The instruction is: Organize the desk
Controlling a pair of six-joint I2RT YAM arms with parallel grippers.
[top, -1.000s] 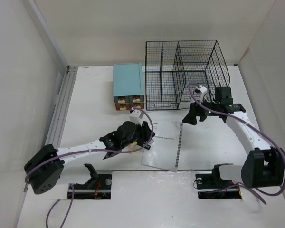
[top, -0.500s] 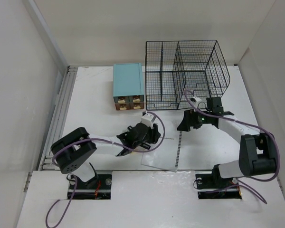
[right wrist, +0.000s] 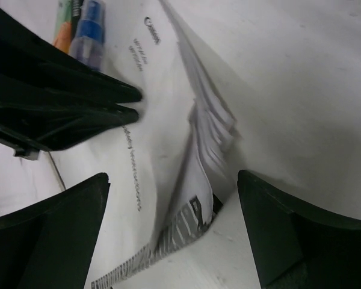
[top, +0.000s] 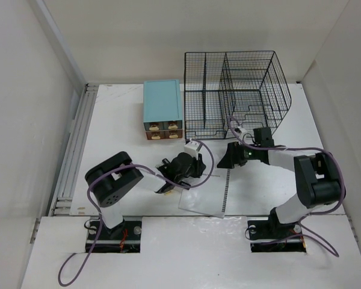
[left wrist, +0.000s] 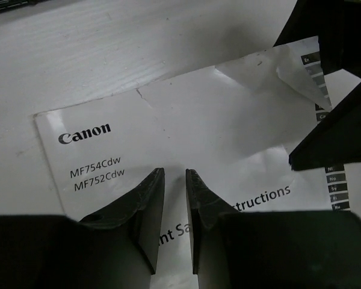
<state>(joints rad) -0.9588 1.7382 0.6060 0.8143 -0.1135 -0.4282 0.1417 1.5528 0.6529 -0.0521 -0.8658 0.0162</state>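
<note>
left gripper [left wrist: 174, 174], nearly pressed together, hung over the manual [left wrist: 186, 114]; right gripper [right wrist: 173, 177] spread astride its raised pages. closing could crumple them against the surface [left wrist: 108, 48].

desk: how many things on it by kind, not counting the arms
teal drawer box: 1
black wire rack: 1
Canon booklet: 1
markers and the like: at least 3 (blue-capped marker, orange marker, a black one, seen only from the right wrist)
total on the desk: at least 6
</note>
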